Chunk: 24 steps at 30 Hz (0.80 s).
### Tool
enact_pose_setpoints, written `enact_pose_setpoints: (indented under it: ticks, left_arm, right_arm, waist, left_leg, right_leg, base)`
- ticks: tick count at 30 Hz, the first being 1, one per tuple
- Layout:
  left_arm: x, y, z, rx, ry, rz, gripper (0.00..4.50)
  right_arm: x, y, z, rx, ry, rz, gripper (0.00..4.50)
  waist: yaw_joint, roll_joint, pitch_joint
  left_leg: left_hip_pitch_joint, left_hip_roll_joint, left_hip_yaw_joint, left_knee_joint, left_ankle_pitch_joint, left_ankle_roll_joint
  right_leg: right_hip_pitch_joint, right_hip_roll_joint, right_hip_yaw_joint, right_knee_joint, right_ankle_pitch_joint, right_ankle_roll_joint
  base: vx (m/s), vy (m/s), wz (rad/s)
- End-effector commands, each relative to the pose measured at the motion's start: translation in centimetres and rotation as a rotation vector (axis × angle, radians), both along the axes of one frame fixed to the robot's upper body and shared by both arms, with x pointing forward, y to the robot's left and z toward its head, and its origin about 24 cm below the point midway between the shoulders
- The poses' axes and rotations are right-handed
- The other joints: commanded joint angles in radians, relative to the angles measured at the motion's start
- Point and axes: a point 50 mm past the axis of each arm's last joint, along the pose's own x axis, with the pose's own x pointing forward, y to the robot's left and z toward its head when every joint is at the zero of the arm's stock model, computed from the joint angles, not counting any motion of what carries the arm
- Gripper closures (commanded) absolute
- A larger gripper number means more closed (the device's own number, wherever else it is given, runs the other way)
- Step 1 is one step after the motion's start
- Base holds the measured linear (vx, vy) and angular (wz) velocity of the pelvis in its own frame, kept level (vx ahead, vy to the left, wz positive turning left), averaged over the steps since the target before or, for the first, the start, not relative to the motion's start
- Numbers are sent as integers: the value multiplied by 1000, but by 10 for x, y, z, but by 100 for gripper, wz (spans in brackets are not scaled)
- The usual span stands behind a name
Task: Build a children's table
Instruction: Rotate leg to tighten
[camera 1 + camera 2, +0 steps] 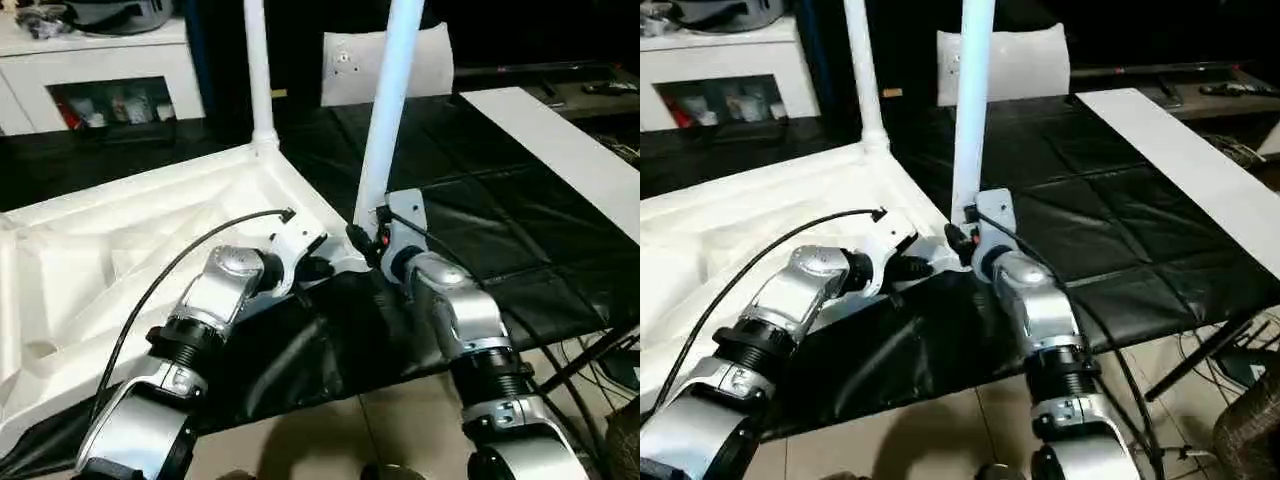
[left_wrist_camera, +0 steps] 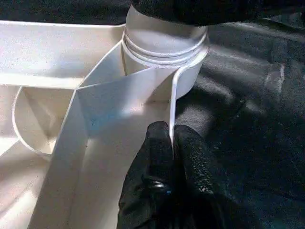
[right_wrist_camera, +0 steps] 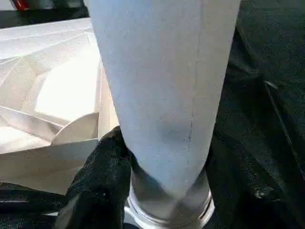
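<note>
The tabletop (image 1: 130, 250) lies underside up on a black mat (image 1: 480, 230), with one leg (image 1: 258, 70) standing in its far corner socket and a second leg (image 1: 388, 110) upright at the near corner. The right gripper (image 3: 157, 191) is closed around that second leg's base, just above the socket. The left gripper (image 2: 172, 143) is pinched on the tabletop's thin rim beside the same corner.

Two legs (image 1: 385, 110) stand in the tabletop's (image 1: 120, 250) right corners.
</note>
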Motion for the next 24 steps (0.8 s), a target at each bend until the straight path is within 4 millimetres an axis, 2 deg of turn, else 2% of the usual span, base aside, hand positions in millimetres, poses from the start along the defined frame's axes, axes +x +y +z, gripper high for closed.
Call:
enact_pose_setpoints:
  ticks: [1,2,3,4,6,8,9,10,13,16,18,21,24]
  left_arm:
    - [0,-15,14,-45,-76,-67,450]
    - [-2,-13,14,-46,-81,-94,450]
    - [-4,-10,13,-48,-76,-120,450]
    - [-6,-5,12,-40,-68,-150,450]
    - [-8,-1,11,-25,-70,-186,450]
    - [-12,8,10,9,-73,-282,450]
    - [-14,11,9,15,-61,-308,450]
    - [-15,12,8,19,-57,-327,450]
    - [-20,20,7,37,-33,-417,450]
    - [-22,24,6,60,-28,-470,450]
    - [-23,28,7,108,-33,-553,450]
    - [-28,32,8,118,-7,-641,450]
    - [-29,35,8,158,-2,-706,450]
  right_arm:
    - [-11,34,4,90,-12,180,176]
    - [-12,30,5,89,-34,200,164]
    - [-13,25,6,89,-50,217,150]
    - [-14,19,8,93,-67,241,141]
    - [-16,13,8,88,-74,266,130]
    - [-23,-2,8,47,-104,383,106]
    - [-24,-6,7,29,-109,414,106]
    - [-25,-8,7,22,-110,434,106]
    - [-32,-20,6,3,-107,541,106]
    - [-37,-27,6,-1,-97,618,106]
    - [-40,-34,7,6,-84,685,106]
    - [-42,-41,7,-3,-73,763,106]
    - [-45,-46,8,4,-48,842,106]
  waist:
    - [6,4,-69]
    - [11,17,-71]
    - [8,12,-71]
    - [11,15,-76]
    - [13,11,-79]
    - [15,7,-81]
    - [19,3,-80]
    - [23,4,-79]
    - [36,7,-75]
    - [45,3,-67]
    - [58,7,-66]
    - [60,7,-65]
    - [67,3,-67]
  left_leg:
    - [8,24,-10,-78,-332,21]
    - [9,26,-11,-78,-313,21]
    - [7,27,-9,-78,-308,23]
    - [6,26,-8,-76,-277,31]
    - [3,27,-6,-71,-211,54]
    - [2,26,-2,-66,-173,67]
    - [0,26,-3,-65,-164,73]
    - [0,26,0,-63,-157,87]
    - [7,31,2,-65,-182,81]
    - [17,37,4,-71,-247,51]
    - [22,40,2,-75,-292,31]
    - [23,42,0,-77,-324,17]
    - [19,41,1,-76,-313,18]
  right_leg:
    - [45,-50,37,-68,-365,-152]
    - [46,-52,38,-65,-338,-158]
    - [46,-49,38,-65,-320,-162]
    - [53,-48,39,-57,-265,-176]
    - [57,-47,39,-44,-156,-215]
    - [60,-46,40,-36,-96,-236]
    - [62,-47,40,-35,-87,-237]
    - [63,-48,42,-30,-77,-245]
    - [58,-49,40,-37,-149,-238]
    - [49,-47,41,-48,-258,-219]
    - [46,-48,39,-53,-319,-194]
    - [45,-50,39,-54,-344,-185]
    - [47,-52,40,-52,-348,-182]
  base:
    - [0,0,0]
    - [0,0,0]
    - [0,0,0]
    - [0,0,0]
    - [0,0,0]
    - [0,0,0]
    - [0,0,0]
    - [0,0,0]
    - [0,0,0]
    - [0,0,0]
    - [0,0,0]
    - [0,0,0]
    - [0,0,0]
